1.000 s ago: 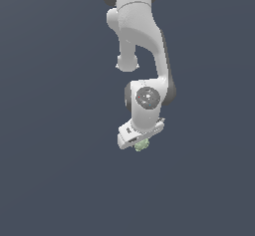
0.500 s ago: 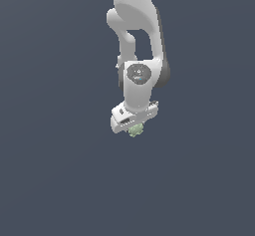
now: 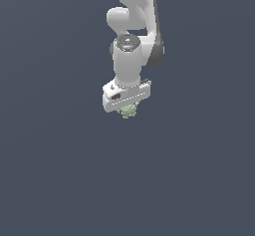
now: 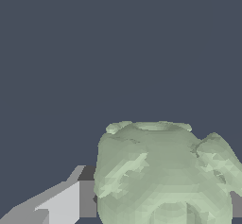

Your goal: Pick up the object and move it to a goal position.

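Plain dark slate bkgd; we see the gripper (image 3: 128,111) clamped on the knobbly pale green object (image 3: 129,111) (image 4: 165,176).

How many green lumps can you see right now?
1. The pale green lump sits just under the gripper, between its fingers, filling the lower middle and right of the wrist view. No others show; none seem hidden.
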